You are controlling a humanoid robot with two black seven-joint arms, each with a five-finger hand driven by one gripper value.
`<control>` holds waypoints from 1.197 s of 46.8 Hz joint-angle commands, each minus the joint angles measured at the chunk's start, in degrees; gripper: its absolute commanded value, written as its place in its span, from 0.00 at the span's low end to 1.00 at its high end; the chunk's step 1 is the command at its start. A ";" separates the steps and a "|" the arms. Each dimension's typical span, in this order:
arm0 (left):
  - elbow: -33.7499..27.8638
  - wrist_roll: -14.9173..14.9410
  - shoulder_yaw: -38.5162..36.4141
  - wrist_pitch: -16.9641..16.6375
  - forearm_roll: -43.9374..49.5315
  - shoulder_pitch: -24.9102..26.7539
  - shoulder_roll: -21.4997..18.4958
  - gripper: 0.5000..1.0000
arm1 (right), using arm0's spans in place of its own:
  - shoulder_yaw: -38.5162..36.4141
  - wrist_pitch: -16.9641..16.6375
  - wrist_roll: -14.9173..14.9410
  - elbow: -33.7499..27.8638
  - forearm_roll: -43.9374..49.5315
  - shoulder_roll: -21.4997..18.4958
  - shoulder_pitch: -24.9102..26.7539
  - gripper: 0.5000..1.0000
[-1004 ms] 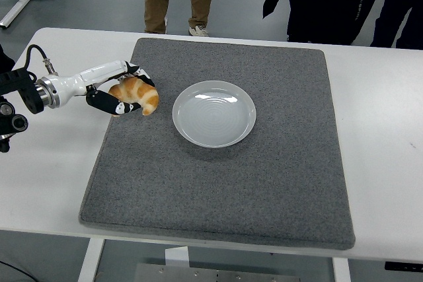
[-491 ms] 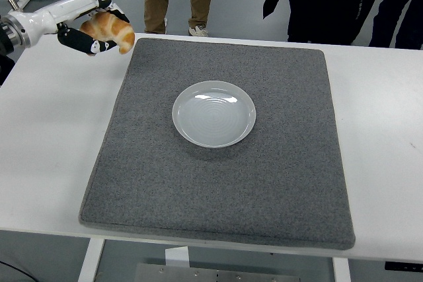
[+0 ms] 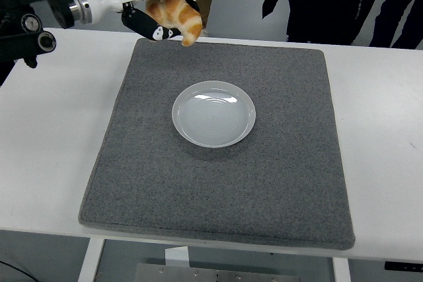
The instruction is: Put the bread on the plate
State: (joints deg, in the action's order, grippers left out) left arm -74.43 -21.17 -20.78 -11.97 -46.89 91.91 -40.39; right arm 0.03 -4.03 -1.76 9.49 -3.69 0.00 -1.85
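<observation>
The left hand (image 3: 158,14) has moved to the right since a moment ago, and it now hangs high over the far edge of the grey mat (image 3: 218,183). Its fingers wrap around the bread (image 3: 177,18) so it cannot fall. The white plate (image 3: 213,113) sits empty in the middle of the mat, nearer than the bread, so the bread probably needs to come forward and down.

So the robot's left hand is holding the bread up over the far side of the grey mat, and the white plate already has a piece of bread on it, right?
Not quite: the head view shows the plate is empty. The left hand does hold the bread up over the far side of the grey mat.
</observation>
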 commanded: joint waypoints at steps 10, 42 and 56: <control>0.34 -0.01 -0.05 -7.54 -7.86 -6.83 6.89 0.00 | 0.06 0.07 0.00 0.00 0.00 0.00 0.01 0.90; 14.40 -0.98 0.48 -12.73 -7.86 -20.54 20.26 0.00 | 0.06 0.07 0.00 -0.09 0.00 0.00 0.01 0.90; 16.69 -0.98 0.57 -12.82 -7.86 -23.00 21.14 0.00 | -0.03 0.07 0.00 -0.18 0.00 0.00 0.01 0.90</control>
State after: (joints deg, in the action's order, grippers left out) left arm -57.94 -22.12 -20.21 -24.74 -54.68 69.25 -19.67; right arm 0.08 -3.95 -1.76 9.31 -3.69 0.00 -1.85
